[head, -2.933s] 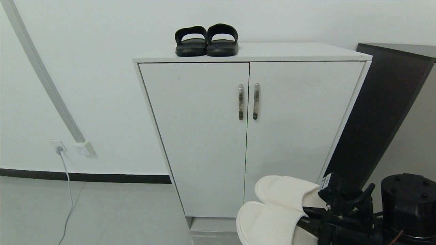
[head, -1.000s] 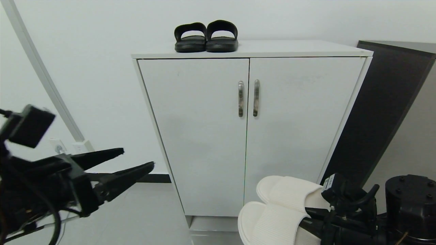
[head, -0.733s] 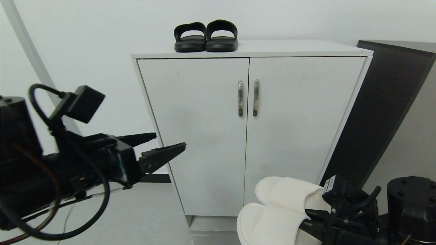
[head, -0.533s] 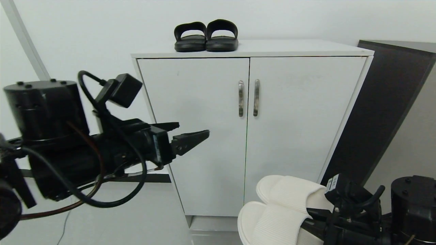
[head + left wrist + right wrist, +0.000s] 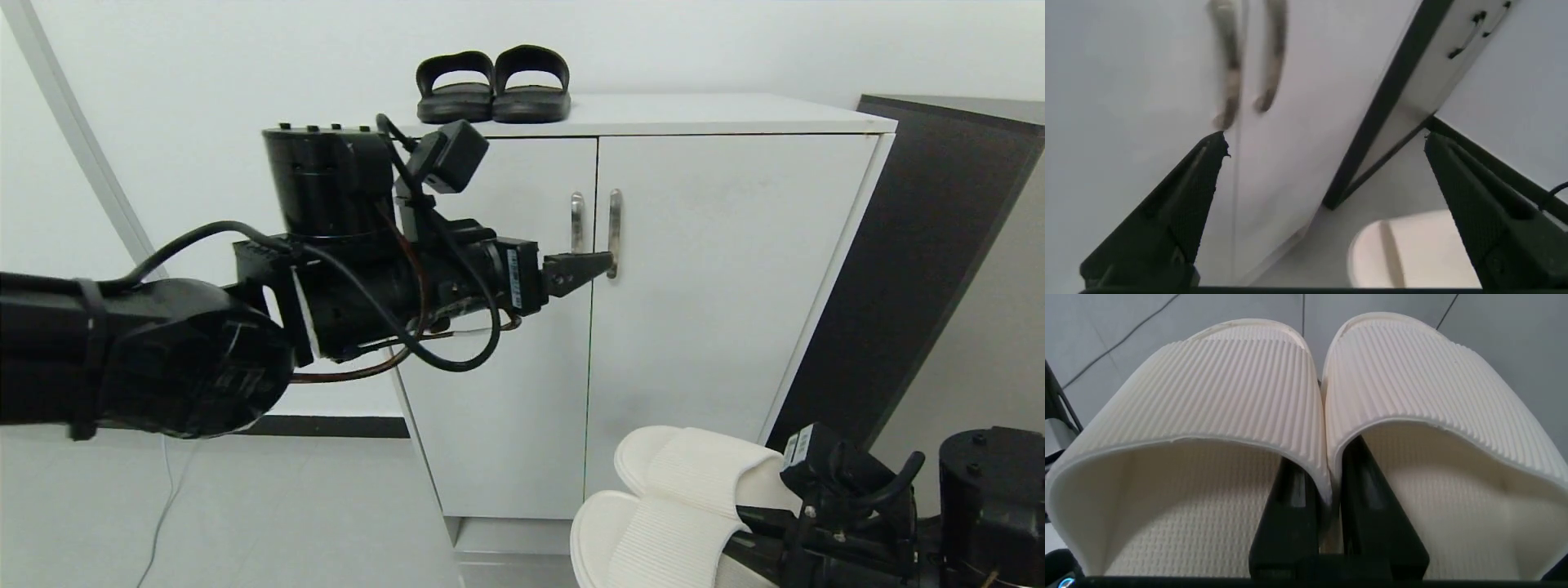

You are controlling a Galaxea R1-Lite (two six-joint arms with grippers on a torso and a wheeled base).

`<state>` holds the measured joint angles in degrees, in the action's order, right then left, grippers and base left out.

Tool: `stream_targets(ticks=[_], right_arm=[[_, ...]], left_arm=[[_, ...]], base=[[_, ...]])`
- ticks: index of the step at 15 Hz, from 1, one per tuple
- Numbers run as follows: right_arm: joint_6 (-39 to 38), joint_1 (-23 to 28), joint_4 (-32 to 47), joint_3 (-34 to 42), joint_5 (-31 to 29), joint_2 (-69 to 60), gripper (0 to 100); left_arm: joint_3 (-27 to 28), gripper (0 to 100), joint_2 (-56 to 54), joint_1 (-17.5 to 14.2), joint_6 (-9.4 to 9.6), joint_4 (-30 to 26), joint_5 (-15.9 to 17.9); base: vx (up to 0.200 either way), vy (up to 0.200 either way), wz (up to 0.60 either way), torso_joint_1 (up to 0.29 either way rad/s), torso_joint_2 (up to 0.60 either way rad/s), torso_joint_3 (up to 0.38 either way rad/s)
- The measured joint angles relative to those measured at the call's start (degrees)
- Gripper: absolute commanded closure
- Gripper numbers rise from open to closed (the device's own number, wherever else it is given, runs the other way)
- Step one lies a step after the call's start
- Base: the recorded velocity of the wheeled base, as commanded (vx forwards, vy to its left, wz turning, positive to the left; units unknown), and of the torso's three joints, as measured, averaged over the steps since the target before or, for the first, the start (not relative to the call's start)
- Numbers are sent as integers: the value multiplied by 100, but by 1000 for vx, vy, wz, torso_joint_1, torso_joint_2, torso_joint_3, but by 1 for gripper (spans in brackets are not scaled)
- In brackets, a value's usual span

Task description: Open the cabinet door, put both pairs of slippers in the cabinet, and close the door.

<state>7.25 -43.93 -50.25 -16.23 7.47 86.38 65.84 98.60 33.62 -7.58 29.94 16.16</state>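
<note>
Two cabinet handles [image 5: 614, 229] just ahead of wide-spread left claw [image 5: 1324, 143]

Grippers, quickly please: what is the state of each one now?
Left gripper: open, holding nothing, near the cabinet handles.
Right gripper: shut on the white slippers.

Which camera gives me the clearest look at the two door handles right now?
Head view: the right door handle shows full length, the left one all but its lower end, with the left gripper near their lower ends. The left wrist view catches just their lower parts beyond its open fingers. The right wrist view faces the white slippers.
</note>
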Motion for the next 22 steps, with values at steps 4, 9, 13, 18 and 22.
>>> stream_targets(ticks=[4, 9, 13, 18, 22], right_arm=[[10, -72, -6, 18, -1, 0, 100], [10, -79, -2, 22, -11, -9, 100], [10, -77, 0, 22, -12, -13, 100], [11, -79, 2, 29, -12, -11, 100], [18, -79, 6, 30, -11, -6, 100]], left_arm=[[1458, 0, 612, 205, -323, -864, 290], [2533, 0, 1246, 256, -880, -1251, 581], [2756, 0, 1454, 251, -983, -1273, 540], [2773, 0, 1485, 238, -974, -1275, 332], [2806, 0, 1532, 215, -972, -1273, 204]], base=[[0, 0, 0, 0, 0, 0], [0, 0, 0, 0, 0, 0], [0, 0, 0, 0, 0, 0], [0, 0, 0, 0, 0, 0], [0, 0, 0, 0, 0, 0]])
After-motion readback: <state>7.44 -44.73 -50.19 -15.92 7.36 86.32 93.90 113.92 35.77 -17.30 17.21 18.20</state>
